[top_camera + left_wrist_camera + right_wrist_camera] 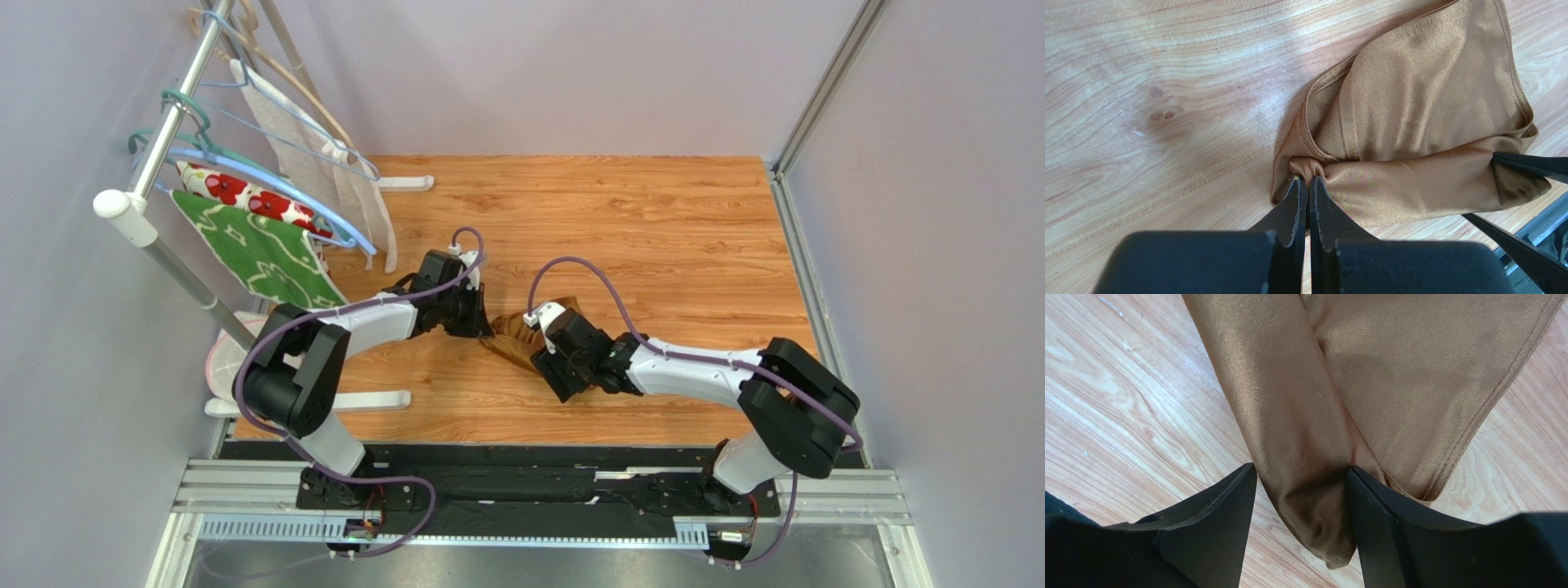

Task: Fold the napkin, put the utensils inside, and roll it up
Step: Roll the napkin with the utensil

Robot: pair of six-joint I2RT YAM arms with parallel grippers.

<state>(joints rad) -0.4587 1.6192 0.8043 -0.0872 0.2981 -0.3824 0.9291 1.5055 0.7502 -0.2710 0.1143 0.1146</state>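
The golden-brown napkin (513, 336) lies bunched on the wooden table between my two grippers. My left gripper (476, 321) is at its left end. In the left wrist view the left gripper (1308, 179) is shut, pinching a gathered bit of the napkin (1425, 104). My right gripper (548, 355) is at the napkin's right end. In the right wrist view the right gripper (1301, 478) is open, and a hanging fold of the napkin (1389, 373) lies between its fingers (1376, 514), touching the right one. The right gripper's fingertips (1530, 164) also show in the left wrist view. No utensils are in view.
A rack (160, 196) with hangers stands at the table's left, holding a green leaf-patterned cloth (264, 255) and a white cloth with red flowers (239, 192). Grey walls close the back and right. A metal rail (540, 490) runs along the near edge.
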